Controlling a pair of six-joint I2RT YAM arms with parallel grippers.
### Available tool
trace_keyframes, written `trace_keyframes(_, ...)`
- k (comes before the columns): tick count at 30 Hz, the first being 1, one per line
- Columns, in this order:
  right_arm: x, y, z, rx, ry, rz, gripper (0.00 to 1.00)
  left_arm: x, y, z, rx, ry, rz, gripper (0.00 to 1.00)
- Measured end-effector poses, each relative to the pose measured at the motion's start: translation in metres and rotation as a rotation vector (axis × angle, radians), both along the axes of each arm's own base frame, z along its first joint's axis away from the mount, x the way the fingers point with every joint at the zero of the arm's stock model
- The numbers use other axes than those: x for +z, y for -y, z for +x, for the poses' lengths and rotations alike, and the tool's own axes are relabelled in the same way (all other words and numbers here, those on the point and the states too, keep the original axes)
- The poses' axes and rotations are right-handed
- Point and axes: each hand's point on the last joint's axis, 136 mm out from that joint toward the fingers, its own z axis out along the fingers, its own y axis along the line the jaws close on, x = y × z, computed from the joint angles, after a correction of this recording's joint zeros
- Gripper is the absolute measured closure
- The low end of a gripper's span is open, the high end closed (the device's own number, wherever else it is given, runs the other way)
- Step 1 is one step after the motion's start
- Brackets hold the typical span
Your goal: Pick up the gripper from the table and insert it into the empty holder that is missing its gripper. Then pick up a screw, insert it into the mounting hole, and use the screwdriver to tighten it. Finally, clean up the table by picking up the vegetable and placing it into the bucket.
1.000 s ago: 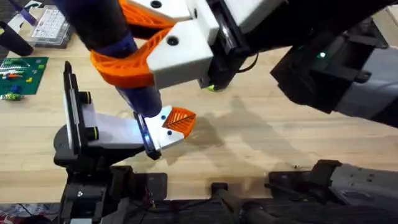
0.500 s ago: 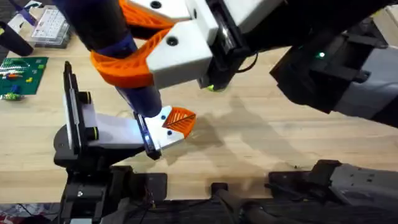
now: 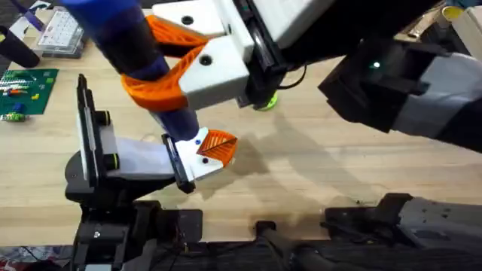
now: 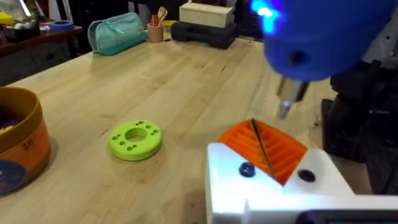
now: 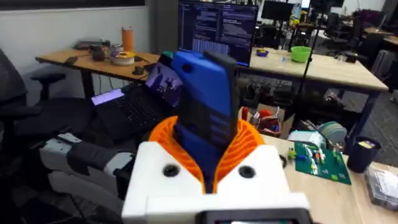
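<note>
Compared with a second ago, the screwdriver (image 3: 143,68) is seen tilted slightly, its upper body shifted towards the right of the overhead view, while its tip is in the air, clear of the inserted gripper piece (image 3: 207,154), just right of the grey holder (image 3: 113,162). The right gripper (image 3: 177,75) is clamped on the blue barrel, orange pads pressed to both sides, as is confirmed in the right wrist view (image 5: 205,130). A little more of the yellow-green ring (image 3: 265,102) is now uncovered on the desk (image 3: 316,173) beyond the arm. The screw-tightening step is judged to be in hand, with only small alignment corrections being made. The left gripper is closed. The orange bucket (image 4: 18,146) and green ring (image 4: 135,139) are seen in the left wrist view; cleanup is not yet begun.
</note>
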Motion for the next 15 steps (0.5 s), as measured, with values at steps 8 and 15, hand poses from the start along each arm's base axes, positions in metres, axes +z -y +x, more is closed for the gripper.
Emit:
trace_keyframes(8, -0.013, -0.004, 0.013, -0.018, -0.016, -0.023, 0.956, 0.0, 0.0, 0.0, 0.0, 0.0, 0.0, 0.983)
trace_keyframes(15, -0.011, -0.002, 0.012, -0.021, 0.024, 0.01, 0.956, 0.0, 0.0, 0.0, 0.0, 0.0, 0.0, 0.983)
